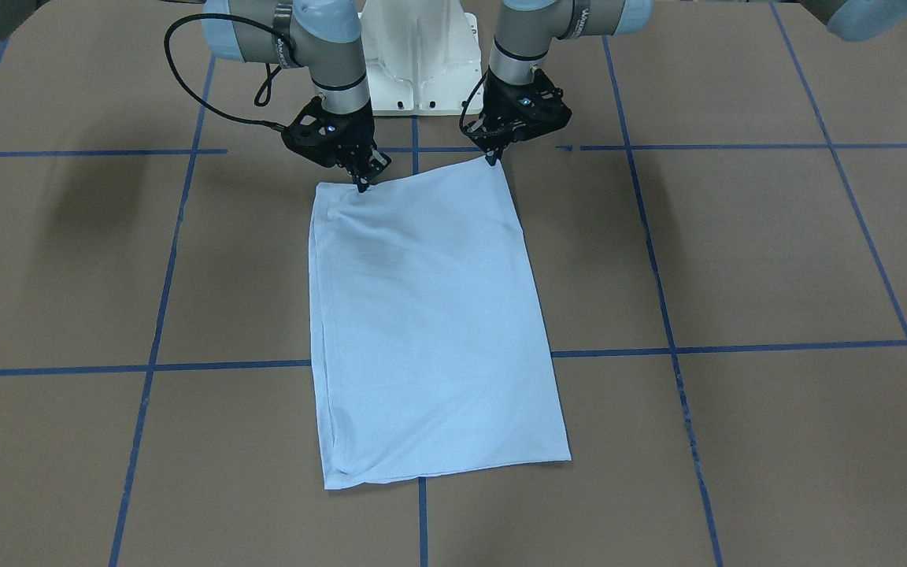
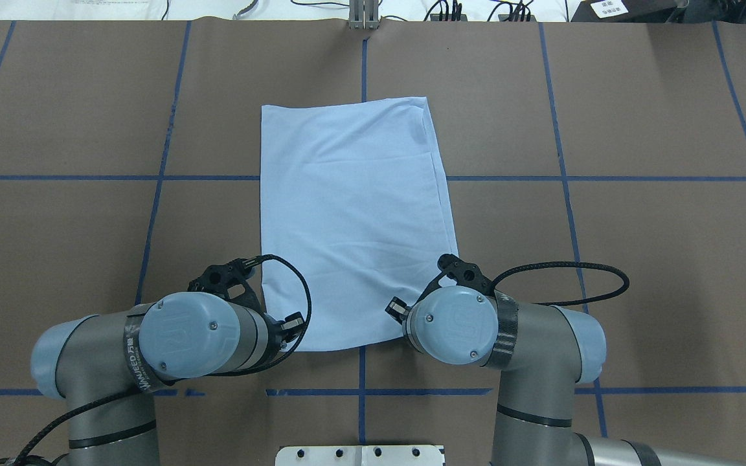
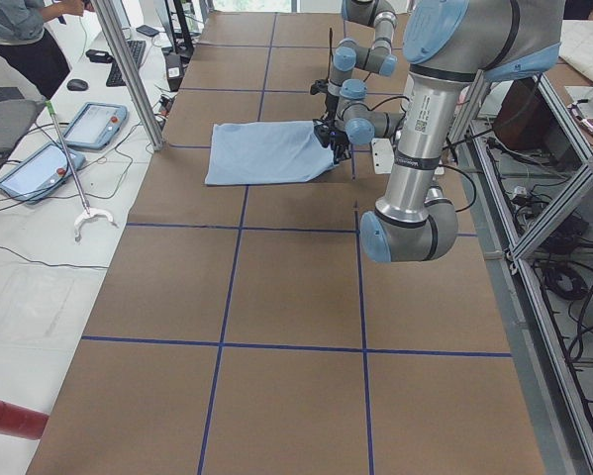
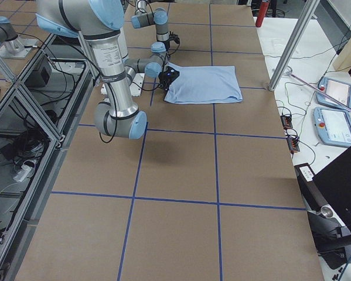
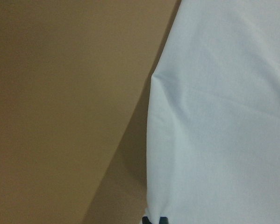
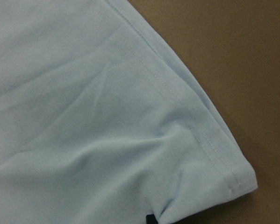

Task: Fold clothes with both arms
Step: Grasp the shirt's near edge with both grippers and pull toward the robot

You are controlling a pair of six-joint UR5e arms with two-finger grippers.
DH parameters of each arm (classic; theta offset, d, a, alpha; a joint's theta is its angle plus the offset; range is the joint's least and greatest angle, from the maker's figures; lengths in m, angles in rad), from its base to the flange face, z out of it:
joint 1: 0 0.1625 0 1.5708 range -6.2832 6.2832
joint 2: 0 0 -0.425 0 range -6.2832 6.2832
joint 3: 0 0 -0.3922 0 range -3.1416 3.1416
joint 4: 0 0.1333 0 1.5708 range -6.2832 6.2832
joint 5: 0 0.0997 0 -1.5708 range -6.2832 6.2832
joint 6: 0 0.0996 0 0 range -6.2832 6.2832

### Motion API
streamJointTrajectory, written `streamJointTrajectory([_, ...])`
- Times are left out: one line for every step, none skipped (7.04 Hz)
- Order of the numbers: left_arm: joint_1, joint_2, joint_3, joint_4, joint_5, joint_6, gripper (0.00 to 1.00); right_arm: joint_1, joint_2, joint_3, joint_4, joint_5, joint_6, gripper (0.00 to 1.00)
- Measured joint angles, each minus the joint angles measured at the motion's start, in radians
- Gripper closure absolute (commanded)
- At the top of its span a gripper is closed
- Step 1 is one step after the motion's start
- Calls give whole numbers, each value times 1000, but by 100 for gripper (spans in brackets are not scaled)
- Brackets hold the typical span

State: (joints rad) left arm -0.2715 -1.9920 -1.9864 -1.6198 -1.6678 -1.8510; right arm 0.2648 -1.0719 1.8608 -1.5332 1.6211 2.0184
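The light blue T-shirt (image 1: 430, 315) lies folded into a long rectangle on the brown table, its collar and chest print hidden. It also shows in the overhead view (image 2: 353, 213). My left gripper (image 1: 491, 160) is shut on the shirt's corner nearest the robot, on the right in the front-facing view. My right gripper (image 1: 362, 186) is shut on the other near corner. Both corners sit at or just above the table. The left wrist view shows cloth (image 5: 224, 116) with dark fingertips (image 5: 150, 220) pinched at its edge. The right wrist view shows the hemmed corner (image 6: 214, 158).
The white pedestal base (image 1: 420, 55) stands just behind the grippers. Blue tape lines (image 1: 225, 365) cross the table. Beyond the far table edge are tablets (image 3: 93, 124) and a metal post (image 3: 128, 69). A red cylinder (image 3: 9, 418) lies off the table's end.
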Motion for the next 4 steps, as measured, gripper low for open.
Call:
streamJointTrajectory([-1, 2, -5, 1, -1, 3, 100, 3, -4, 30, 0, 6, -1, 100])
streamJointTrajectory([1, 9, -13, 3, -1, 4, 100, 3, -9, 58, -1, 16, -2, 100])
streamJointTrajectory([10, 18, -31, 4, 0, 4, 100, -6, -18, 87, -1, 24, -2, 100])
streamJointTrajectory([31, 36, -69, 7, 0, 3, 100, -30, -36, 128, -1, 27, -1, 100])
